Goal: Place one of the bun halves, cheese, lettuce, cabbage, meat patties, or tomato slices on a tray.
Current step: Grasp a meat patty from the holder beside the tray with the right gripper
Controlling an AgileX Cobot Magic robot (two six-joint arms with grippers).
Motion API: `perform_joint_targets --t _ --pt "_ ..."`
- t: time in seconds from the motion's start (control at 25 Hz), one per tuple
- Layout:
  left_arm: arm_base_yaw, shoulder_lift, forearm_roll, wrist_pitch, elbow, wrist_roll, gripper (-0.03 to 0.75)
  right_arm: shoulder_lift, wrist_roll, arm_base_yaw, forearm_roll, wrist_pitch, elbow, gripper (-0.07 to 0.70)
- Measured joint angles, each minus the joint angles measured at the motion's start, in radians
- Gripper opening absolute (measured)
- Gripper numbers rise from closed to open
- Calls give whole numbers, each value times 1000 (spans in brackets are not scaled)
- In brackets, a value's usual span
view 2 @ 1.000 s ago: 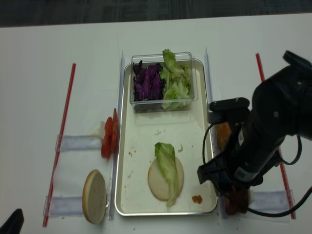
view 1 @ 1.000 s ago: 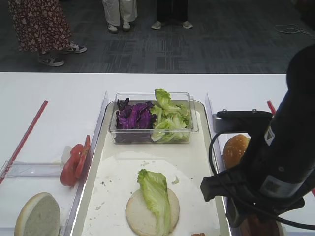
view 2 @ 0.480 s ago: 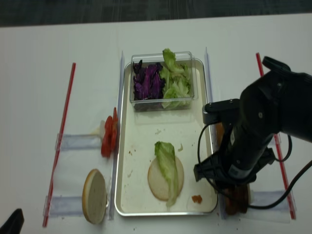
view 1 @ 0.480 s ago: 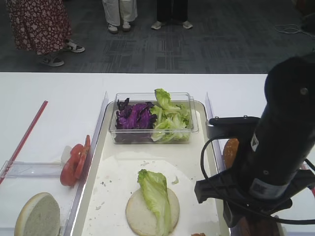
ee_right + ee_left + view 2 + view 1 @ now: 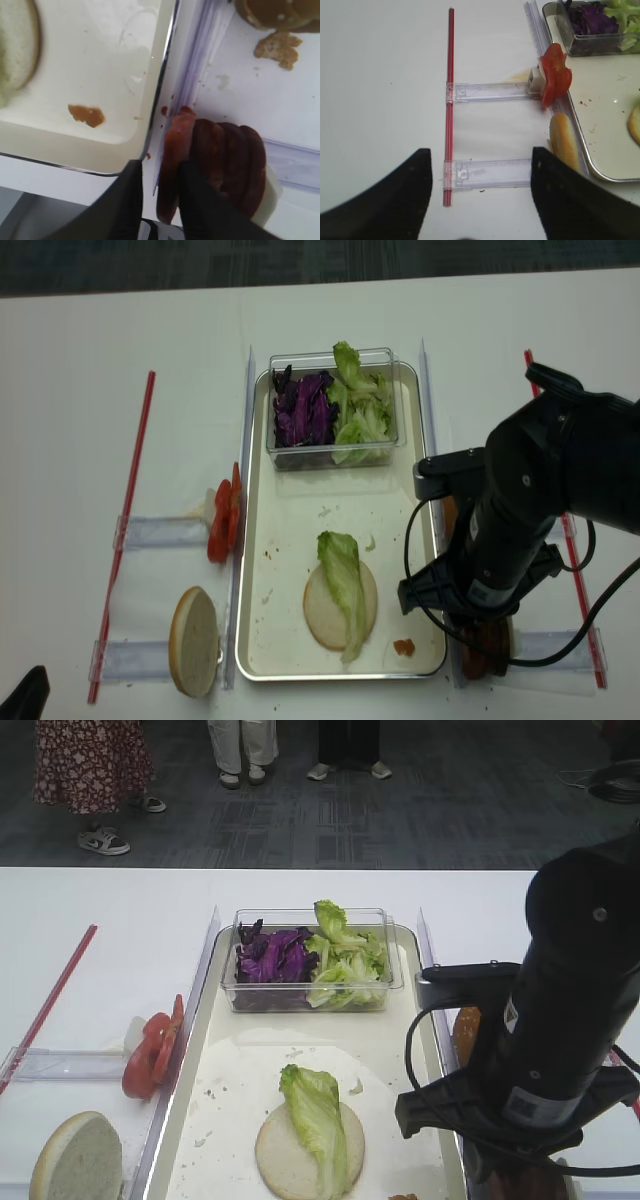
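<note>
In the right wrist view my right gripper [image 5: 160,165] is open, jaws narrow, straddling the leftmost of several upright meat patties [image 5: 225,160] in a clear holder beside the tray [image 5: 150,120]. A thin gap shows between its left finger [image 5: 131,200] and that patty. One bun half [image 5: 290,1160] lies on the tray under a lettuce leaf [image 5: 315,1110]. Another bun half [image 5: 75,1160] and tomato slices [image 5: 150,1050] sit left of the tray. My left gripper [image 5: 480,155] hangs open and empty above a clear holder [image 5: 487,172]. No cheese is in view.
A clear tub [image 5: 300,995] at the tray's far end holds purple cabbage [image 5: 272,958] and more lettuce [image 5: 345,965]. A bun [image 5: 465,1025] stands right of the tray behind my right arm [image 5: 560,1040]. Red strips [image 5: 125,530] lie along the table's sides. People stand beyond the table.
My right arm has shifted left and nearer, settling over the patties. Its jaws have narrowed around the leftmost patty. The left arm and the food have not moved.
</note>
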Motion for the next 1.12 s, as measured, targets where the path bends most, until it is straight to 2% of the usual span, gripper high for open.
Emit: perform_joint_targets --t 0.6,1.12 --pt "0 0 0 0 0 -2 412 0 41 0 -30 8 0 83" --pt "0 0 0 0 0 -2 412 0 46 0 -34 18 0 81"
